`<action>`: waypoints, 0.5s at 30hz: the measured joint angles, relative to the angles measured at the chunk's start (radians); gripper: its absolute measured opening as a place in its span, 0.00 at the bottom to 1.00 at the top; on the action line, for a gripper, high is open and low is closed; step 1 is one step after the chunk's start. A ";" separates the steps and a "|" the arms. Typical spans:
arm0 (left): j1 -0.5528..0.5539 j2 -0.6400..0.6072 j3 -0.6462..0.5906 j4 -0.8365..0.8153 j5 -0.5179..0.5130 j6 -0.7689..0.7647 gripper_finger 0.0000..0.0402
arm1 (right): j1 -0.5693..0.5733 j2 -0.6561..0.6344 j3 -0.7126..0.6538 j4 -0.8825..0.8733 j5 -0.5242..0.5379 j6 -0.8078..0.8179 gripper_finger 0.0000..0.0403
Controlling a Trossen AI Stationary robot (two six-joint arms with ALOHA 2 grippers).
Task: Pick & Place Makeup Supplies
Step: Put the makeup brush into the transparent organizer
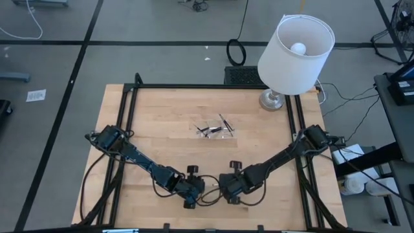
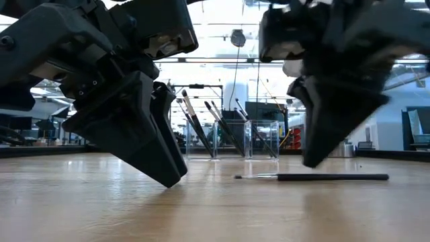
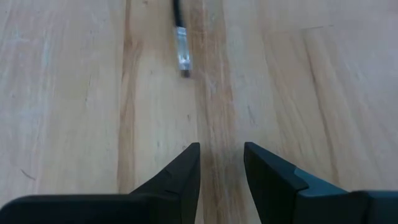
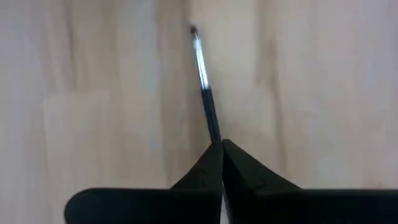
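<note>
One makeup stick (image 2: 312, 177), dark with a thin silvery end, lies flat on the wooden table near its near edge. My right gripper (image 2: 311, 161) is shut and hangs just above it, with a gap showing between its fingertips and the stick. The right wrist view shows the stick (image 4: 204, 81) running out from behind the shut fingers (image 4: 222, 144). My left gripper (image 2: 169, 180) stands open, low over the table, beside the stick's silvery end (image 3: 181, 53). Several more sticks lean in a clear tray (image 1: 217, 129) at the table's middle.
A white-shaded lamp (image 1: 294, 55) stands on the table's far right corner. A black frame (image 1: 194, 86) runs round the table top. Bare wood lies between the tray and the two grippers. Cables trail on the floor beyond the far edge.
</note>
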 joint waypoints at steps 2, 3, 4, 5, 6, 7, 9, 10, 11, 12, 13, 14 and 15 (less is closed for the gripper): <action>0.000 0.000 0.000 0.000 0.000 0.003 0.33 | 0.003 0.001 0.000 -0.004 -0.014 -0.005 0.01; 0.000 0.000 0.000 0.000 0.000 0.006 0.33 | 0.003 0.002 0.000 -0.007 -0.018 -0.007 0.01; 0.000 0.000 0.000 0.000 0.000 0.009 0.33 | 0.003 0.002 -0.001 -0.008 -0.019 -0.008 0.01; 0.000 0.000 0.000 0.000 0.000 0.009 0.33 | 0.002 0.000 0.000 -0.006 -0.013 -0.014 0.01; 0.000 0.000 0.000 0.000 0.000 0.009 0.33 | 0.002 0.000 0.000 -0.005 0.010 -0.018 0.01; 0.000 0.000 0.000 0.001 -0.004 0.010 0.33 | 0.002 0.000 0.000 -0.005 0.035 -0.022 0.01; 0.000 0.000 0.000 0.015 -0.023 0.014 0.33 | 0.001 0.000 0.000 -0.006 0.058 -0.028 0.00; 0.000 0.000 0.000 0.033 -0.025 0.019 0.33 | 0.002 0.000 0.000 -0.005 0.056 -0.031 0.00; -0.001 0.000 0.000 0.060 -0.023 0.027 0.33 | 0.002 0.000 0.000 -0.003 0.054 -0.032 0.00; -0.002 0.000 0.000 0.093 -0.019 0.040 0.33 | 0.002 0.000 0.001 -0.004 0.053 -0.030 0.00; -0.002 0.000 0.000 0.130 -0.017 0.051 0.33 | 0.003 0.000 0.001 -0.004 0.054 -0.025 0.00; -0.002 0.000 0.000 0.164 -0.018 0.057 0.33 | 0.003 0.001 0.000 -0.003 0.053 -0.020 0.00; -0.002 0.000 0.000 0.190 -0.017 0.064 0.33 | 0.002 0.004 0.000 0.000 0.053 -0.018 0.00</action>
